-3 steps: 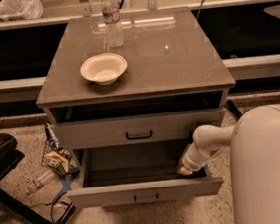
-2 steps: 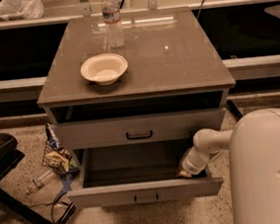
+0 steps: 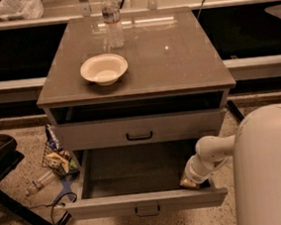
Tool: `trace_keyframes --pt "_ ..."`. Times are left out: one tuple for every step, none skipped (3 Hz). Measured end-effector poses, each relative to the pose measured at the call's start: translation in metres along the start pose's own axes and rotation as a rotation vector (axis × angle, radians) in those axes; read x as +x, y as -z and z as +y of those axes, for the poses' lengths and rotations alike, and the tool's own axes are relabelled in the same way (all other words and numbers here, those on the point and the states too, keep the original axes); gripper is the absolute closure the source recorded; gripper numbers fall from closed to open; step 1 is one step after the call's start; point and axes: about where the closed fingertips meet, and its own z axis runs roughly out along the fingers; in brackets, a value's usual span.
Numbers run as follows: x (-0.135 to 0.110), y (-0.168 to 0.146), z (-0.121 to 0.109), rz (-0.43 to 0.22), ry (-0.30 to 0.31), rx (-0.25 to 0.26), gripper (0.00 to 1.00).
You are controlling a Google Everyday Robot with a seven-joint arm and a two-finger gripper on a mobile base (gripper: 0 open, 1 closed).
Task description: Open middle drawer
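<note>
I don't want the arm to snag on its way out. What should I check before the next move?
1. Middle drawer pulled out: ok, its inside shows.
2. End effector clear of the drawer: not ok, it sits inside at the front right corner.
3. End effector holding anything: cannot tell.
4. Handle free: ok.
5. Bowl and bottle on the top, away from the arm: ok.
</note>
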Motion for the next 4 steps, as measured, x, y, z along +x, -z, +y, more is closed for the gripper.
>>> trace_keyframes --pt "0.007 0.016 0.037 0.044 -0.012 -0.029 1.0" --pt "0.01 0.039 0.074 0.088 -0.022 -0.055 1.0" --pt "0.01 0.038 0.074 0.088 -0.022 -0.056 0.97" --pt "0.01 0.038 0.075 0.089 -0.021 -0.058 0.74"
